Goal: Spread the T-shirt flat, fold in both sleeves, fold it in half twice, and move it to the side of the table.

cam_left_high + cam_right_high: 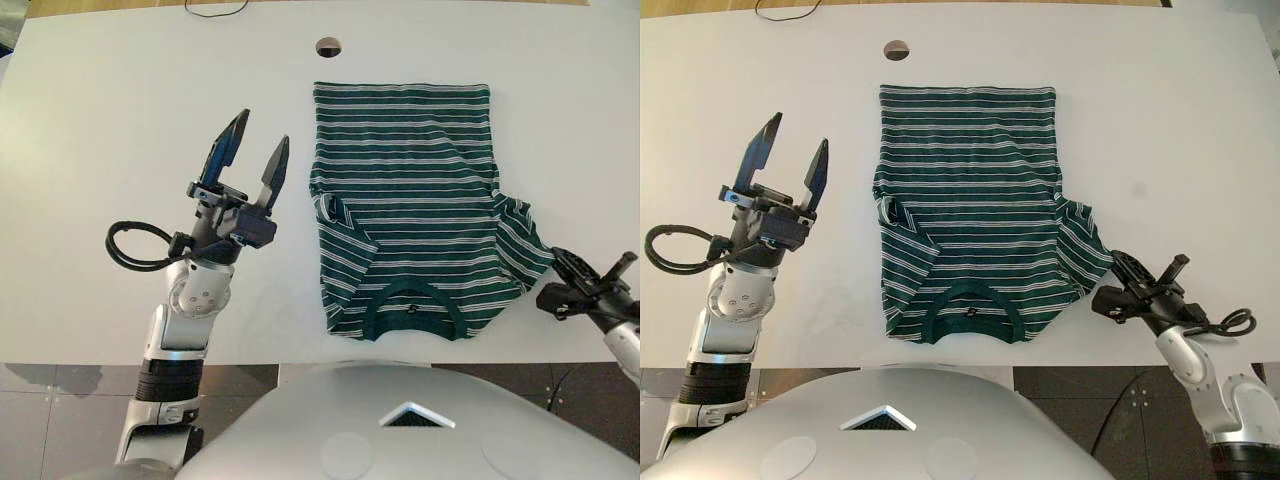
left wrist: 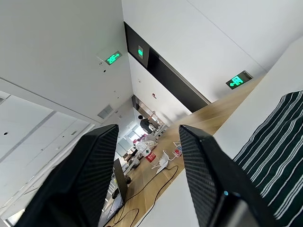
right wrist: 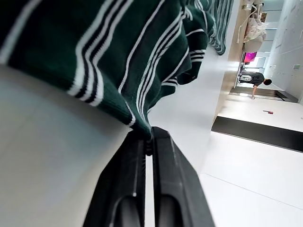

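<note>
Gripping the hem of the right sleeve (image 1: pixel 520 238) with the right gripper (image 1: pixel 558 258), fingers (image 3: pixel 168 165) closed narrow with only the striped cloth between them. Held low, close to the table (image 1: pixel 120 120), probably to lift just this one layer and bring it over the body of the T-shirt (image 1: pixel 405 180). Judged as the sleeve-folding step: left sleeve (image 1: pixel 333 212) seemingly turned in already, right sleeve sticking out past the side edge.

Holding nothing in the left gripper (image 1: pixel 264 127), fingers spread wide, tips pointing up and away from the robot. Kept there likely to stay out of the way, or to be ready for pressing the cloth.

Relative to the right fingers: T-shirt lying flat just beyond the tips, toward the robot's left, the sleeve hem caught between them, the collar (image 1: pixel 412 300) on the robot's side. Relative to the left fingers: T-shirt beside them on the robot's right, near but apart, without contact
</note>
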### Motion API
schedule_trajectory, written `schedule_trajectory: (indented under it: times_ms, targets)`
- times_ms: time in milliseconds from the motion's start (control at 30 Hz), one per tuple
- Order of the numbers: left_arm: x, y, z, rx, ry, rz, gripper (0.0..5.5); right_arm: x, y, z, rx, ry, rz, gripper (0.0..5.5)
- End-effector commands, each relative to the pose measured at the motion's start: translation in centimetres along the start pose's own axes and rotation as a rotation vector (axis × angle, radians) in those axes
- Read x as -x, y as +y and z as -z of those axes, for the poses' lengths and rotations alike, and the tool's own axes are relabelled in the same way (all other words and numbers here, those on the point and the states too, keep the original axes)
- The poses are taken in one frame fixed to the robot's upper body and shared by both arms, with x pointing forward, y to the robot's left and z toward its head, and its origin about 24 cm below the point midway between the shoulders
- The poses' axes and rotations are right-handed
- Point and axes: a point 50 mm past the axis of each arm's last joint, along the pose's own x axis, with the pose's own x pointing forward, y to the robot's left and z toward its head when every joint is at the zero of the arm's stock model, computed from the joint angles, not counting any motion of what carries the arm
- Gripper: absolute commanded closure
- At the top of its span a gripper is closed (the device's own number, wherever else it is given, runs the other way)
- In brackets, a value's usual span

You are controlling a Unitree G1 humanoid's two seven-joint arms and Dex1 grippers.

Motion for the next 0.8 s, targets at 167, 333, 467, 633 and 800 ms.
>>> schedule_trajectory:
  times_ms: [167,333,467,633,800]
  targets:
    - [0.1,0.0,-0.1,0.009,0.0,-0.002,3.11,-0.1,0.6,-0.5,-0.045,-0.02,0.019,5.37]
    - [0.2,0.0,0.1,0.003,0.006,-0.002,3.11,0.0,-1.4,-0.8,-0.083,-0.046,0.143,5.37]
    - [0.6,-0.1,0.3,-0.008,0.017,0.018,3.11,0.4,-3.1,-0.8,-0.109,-0.055,0.226,5.37]
    - [0.9,-0.3,0.5,-0.013,0.032,0.025,3.11,-0.1,-4.3,-1.2,-0.119,-0.075,0.287,5.37]
    - [1.0,-0.4,0.7,-0.012,0.037,0.022,3.11,-0.8,-4.7,-2.9,-0.14,-0.16,0.294,5.37]
